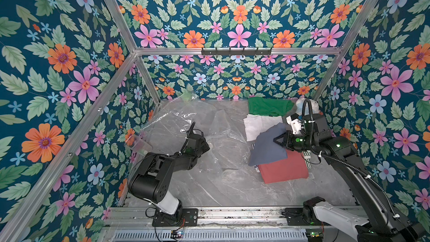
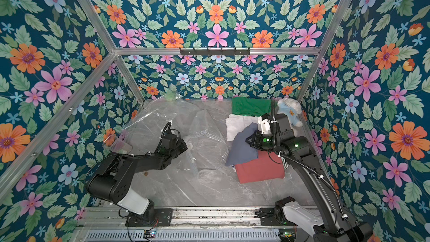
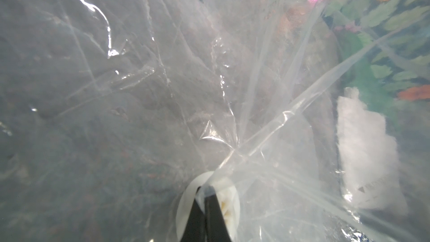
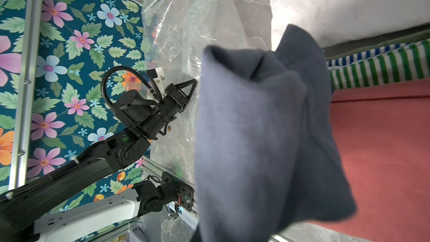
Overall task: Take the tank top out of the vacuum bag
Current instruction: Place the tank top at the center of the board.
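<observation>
Pinching tank top [image 1: 267, 147], right fingers [image 1: 276, 140] hang over red garment [image 1: 283, 171]; left fingers [image 3: 209, 219] clamp vacuum bag [image 1: 228, 145].

Crinkled clear vacuum bag [image 3: 139, 77] fills the view. The left gripper [image 3: 202, 190], jaws together, pinches plastic at the white valve disc [image 3: 186, 194].

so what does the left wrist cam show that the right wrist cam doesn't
Only left wrist: the white valve disc, where the left gripper pinches the vacuum bag. Only right wrist: the blue-grey tank top hanging up close, in front of the red garment, striped cloth and white cloth, plus the left arm. Both: the bag's clear plastic and the floral wall.
</observation>
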`<state>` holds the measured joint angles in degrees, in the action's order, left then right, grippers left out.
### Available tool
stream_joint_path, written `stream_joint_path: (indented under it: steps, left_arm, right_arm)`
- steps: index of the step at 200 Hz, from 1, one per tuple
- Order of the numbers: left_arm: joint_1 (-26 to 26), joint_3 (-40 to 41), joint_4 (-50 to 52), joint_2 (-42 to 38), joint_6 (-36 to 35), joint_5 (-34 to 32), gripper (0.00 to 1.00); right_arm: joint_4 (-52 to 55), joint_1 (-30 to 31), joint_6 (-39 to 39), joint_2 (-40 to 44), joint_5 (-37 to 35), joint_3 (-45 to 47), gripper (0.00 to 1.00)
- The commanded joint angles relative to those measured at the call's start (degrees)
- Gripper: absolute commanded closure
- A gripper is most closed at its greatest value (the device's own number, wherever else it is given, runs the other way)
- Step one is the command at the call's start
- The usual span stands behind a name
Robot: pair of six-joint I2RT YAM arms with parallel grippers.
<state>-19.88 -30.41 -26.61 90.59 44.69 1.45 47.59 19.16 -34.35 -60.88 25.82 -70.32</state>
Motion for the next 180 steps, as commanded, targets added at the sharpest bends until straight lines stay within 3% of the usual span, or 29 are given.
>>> stream_joint_path:
  steps: [1,48,78,127,180]
  left_arm:
    - [0.09,0.61,-0.28,-0.06,0.64,-0.66,1.0]
    - [0.1,0.88,-0.37,-0.23,0.44,-1.0,1.0]
    - [0.08,0.88,-0.37,0.07,0.49,-1.19,1.0]
    - [0.1,0.4,-0.81,1.13,0.75,-0.66,1.0]
    - [0.07,0.18,-0.9,1.7,0.93,-0.38,1.0]
  right_arm:
    - [-3.0,1.64,0.31,-2.4,3.82,-3.22,1.0]
    - [-2.88,6.72,-0.02,-9.19,5.44,-11.91,1.0]
    - [-3.55,6.62,-1.15,-8.65,7.05,-11.19,1.0]
    - [2.06,-0.56,-0.34,-5.8,6.58,-2.33,1.0]
    - [10.41,-9.02,6.11,-2.6,6.96,3.52,1.0]
